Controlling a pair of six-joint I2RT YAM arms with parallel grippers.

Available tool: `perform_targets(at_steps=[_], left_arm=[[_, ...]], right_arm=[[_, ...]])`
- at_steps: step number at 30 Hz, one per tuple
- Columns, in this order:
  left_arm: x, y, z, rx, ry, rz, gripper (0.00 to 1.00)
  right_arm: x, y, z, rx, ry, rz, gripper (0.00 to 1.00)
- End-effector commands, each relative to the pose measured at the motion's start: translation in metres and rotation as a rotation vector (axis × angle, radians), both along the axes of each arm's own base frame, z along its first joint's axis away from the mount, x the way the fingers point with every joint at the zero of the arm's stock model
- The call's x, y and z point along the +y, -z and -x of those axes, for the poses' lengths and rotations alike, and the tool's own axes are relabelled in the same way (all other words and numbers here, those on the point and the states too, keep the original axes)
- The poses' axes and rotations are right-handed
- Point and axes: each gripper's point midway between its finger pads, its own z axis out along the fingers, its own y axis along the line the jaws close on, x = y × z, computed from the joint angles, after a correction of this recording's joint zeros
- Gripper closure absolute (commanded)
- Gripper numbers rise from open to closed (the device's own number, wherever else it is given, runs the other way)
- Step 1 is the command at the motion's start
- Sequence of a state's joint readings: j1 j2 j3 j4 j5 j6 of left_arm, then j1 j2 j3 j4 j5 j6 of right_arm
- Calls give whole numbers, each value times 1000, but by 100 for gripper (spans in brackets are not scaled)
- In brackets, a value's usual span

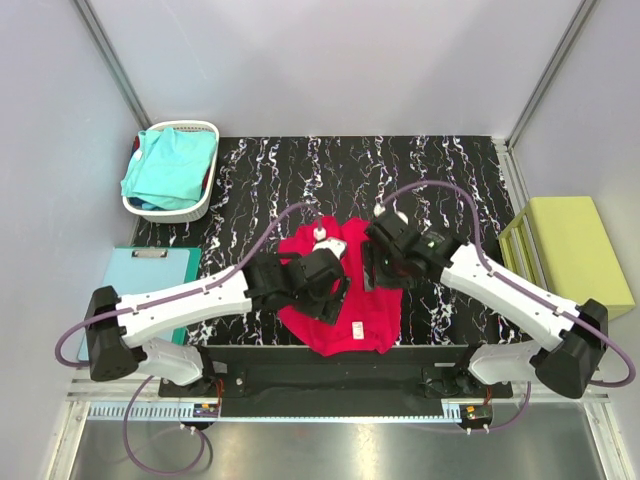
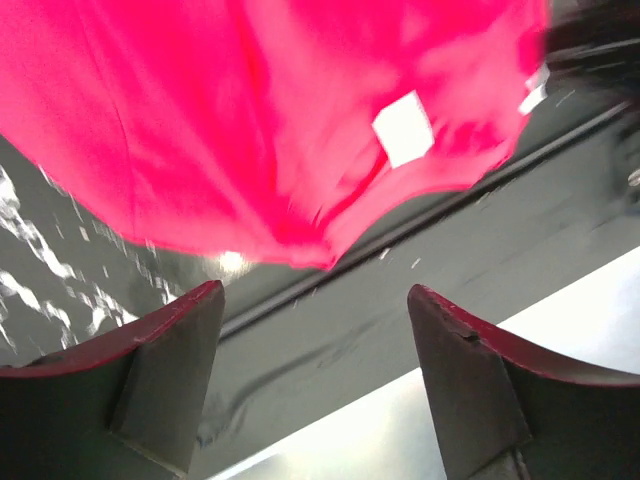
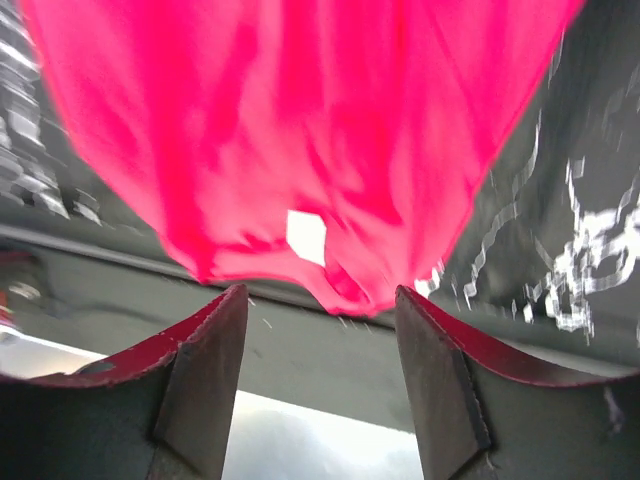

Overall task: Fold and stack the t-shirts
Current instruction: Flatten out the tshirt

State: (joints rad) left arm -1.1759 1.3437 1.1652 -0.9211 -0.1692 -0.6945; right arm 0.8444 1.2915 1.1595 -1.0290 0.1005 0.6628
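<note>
Both pincers gape wide and hold nothing: the left gripper [image 2: 315, 300] and right gripper [image 3: 320, 292] hang close over the crimson t-shirt [image 1: 345, 305]. It lies near the middle of the black marbled table [image 1: 450, 170], its far half hidden from above by the grippers. Far left, the turquoise t-shirt [image 1: 170, 165] is heaped in a white basket [image 1: 207, 128], partly hidden; the red shirt's white label [image 2: 403, 128] is blurred.

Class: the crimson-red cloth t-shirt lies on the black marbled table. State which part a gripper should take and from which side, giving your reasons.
Probably the near edge of the crimson-red cloth t-shirt, by the white label, approached from the robot's side and low. That edge lies loose and uncovered just past the black marbled table's near edge; the rest is rumpled or hidden.
</note>
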Motion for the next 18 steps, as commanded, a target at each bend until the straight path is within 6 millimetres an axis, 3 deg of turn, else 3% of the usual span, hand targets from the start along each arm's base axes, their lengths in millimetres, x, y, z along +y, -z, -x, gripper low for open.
perform_targets(at_steps=[1,4,6,11,15,18], left_arm=[[-7,-35,-44,-157,-29,27,20],[-7,-31,-76,-187,-71,37,21],[3,-17,-97,-168,-123,30,23],[7,0,-142,-160,-189,36,26],[4,17,-164,-133,-187,-3,27],[-5,30,-180,-114,-161,-29,29]], right_arm=[[10,-36,-38,-177,2,2,32],[19,-24,-51,-182,-2,2,35],[27,-14,-62,-171,4,-20,37],[26,10,-91,-123,58,-52,39],[23,23,-111,-107,65,-24,41],[23,39,-114,-75,67,3,41]])
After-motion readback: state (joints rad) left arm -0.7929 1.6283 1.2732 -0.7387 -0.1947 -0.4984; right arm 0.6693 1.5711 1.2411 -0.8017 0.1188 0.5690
